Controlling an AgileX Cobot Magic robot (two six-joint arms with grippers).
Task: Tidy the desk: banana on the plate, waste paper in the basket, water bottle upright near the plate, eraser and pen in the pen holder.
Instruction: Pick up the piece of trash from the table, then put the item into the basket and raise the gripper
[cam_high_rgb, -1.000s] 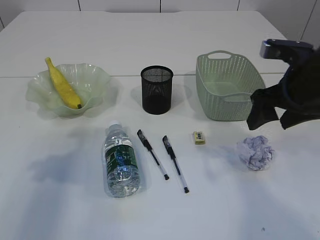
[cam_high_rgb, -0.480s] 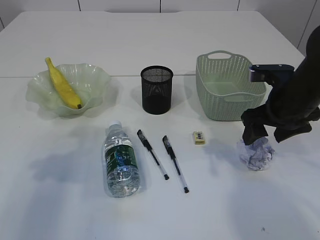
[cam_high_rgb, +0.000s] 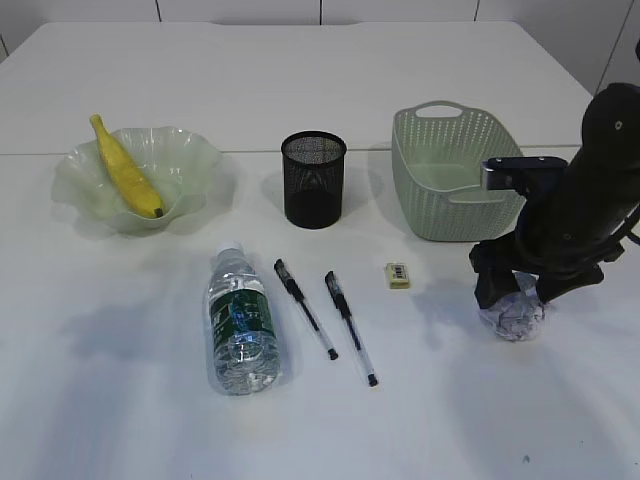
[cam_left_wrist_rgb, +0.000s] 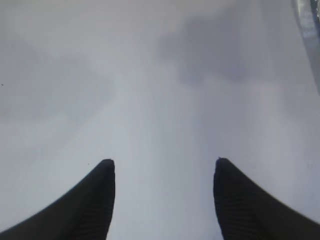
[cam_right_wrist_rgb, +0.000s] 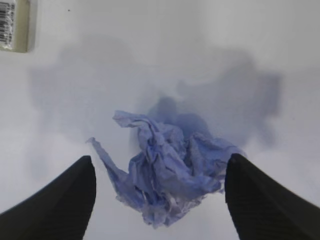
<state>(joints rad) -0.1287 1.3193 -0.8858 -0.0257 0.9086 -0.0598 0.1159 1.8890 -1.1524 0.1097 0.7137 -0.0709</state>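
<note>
White desk (cam_high_rgb: 420, 420) carries everything. The waste paper (cam_right_wrist_rgb: 167, 167), a crumpled bluish-lilac ball, lies on it at the right, in front of the pale green basket (cam_high_rgb: 455, 175) and apart from it. The right tool (cam_right_wrist_rgb: 160, 185) stands directly over the ball with its two dark fingers (cam_right_wrist_rgb: 62, 195) spread wide, one on either side of the paper; neither is seen pressing it, so it holds nothing. In the exterior view the black right arm (cam_high_rgb: 575, 215) covers the ball's upper part.

Left of the paper lies the small yellowish eraser (cam_high_rgb: 398, 275), then two pens (cam_high_rgb: 328, 318) lying side by side at a slant, then the water bottle (cam_high_rgb: 240, 325) on its side, cap pointing away. Behind the pens stands the black mesh pen holder (cam_high_rgb: 314, 178). The banana (cam_high_rgb: 125, 170) rests in the wavy green plate (cam_high_rgb: 195, 165) at far left.

The left tool (cam_left_wrist_rgb: 162, 200) hangs above bare desk, its fingers wide apart and empty.
</note>
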